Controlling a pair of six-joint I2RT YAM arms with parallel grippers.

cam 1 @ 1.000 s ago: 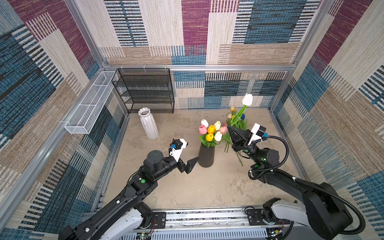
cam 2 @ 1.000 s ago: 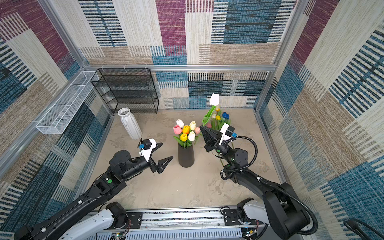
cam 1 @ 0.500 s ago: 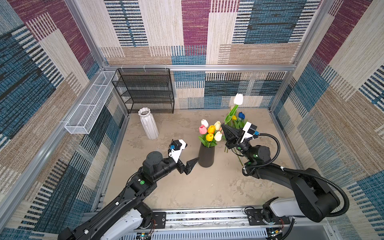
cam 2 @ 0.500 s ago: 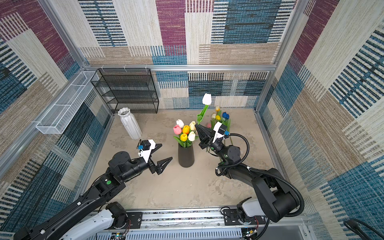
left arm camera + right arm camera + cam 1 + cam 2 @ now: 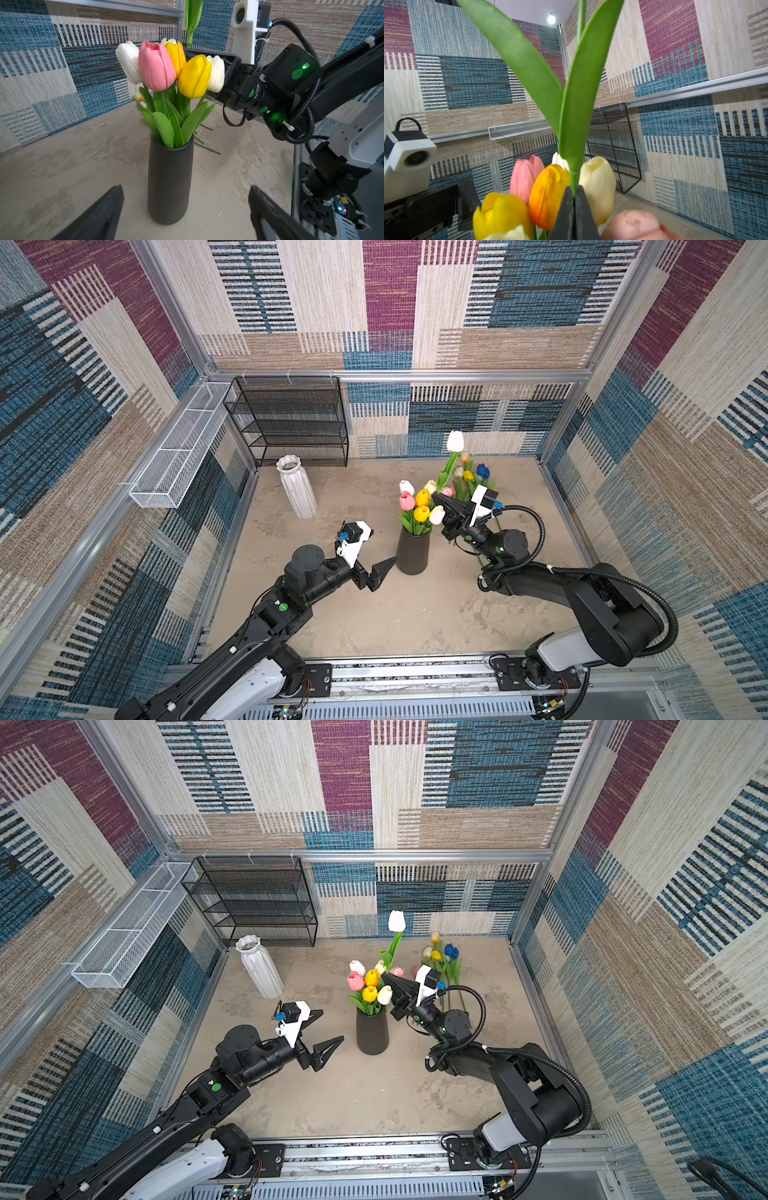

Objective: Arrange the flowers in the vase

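**Counter.** The counter (image 5: 415, 614) fills the lower middle of both top views. Every task item sits on its middle or far part.

**Arms.** The right arm (image 5: 540, 572) enters from the lower right. Its elbow is low, its forearm rises toward centre frame, and its wrist is tipped so the right jaws point up and left, beside the flower heads. The left arm (image 5: 291, 593) enters from the lower left, with the forearm near level and the wrist aimed at the lower body of the black vase.

**Vases.** The black vase (image 5: 412, 549) stands upright at centre frame. A white vase (image 5: 297, 489), up and left of it, holds no flowers.

**Bunch.** Several tulips (image 5: 419, 506) already stand in the black vase, heads packed close together.

**Left jaws.** These are spread wide and empty. In the left wrist view the black vase (image 5: 170, 176) stands between and beyond the two fingers, untouched. This stance looks suited to bracing the vase against tipping.

**Held tulip.** The white tulip (image 5: 455, 441) stands high, up and right of the bunch, with its stem slanting down to the right jaws. The right jaws are closed on that stem (image 5: 574, 178) below the leaves. Holding it head-up probably keeps the lower end ready for the vase mouth, though that end is hidden. Entry will likely call for finding a gap among the leaves.

**Loose flowers.** The remaining flowers (image 5: 469, 477) lie on the counter up and right of the black vase, not yet placed.
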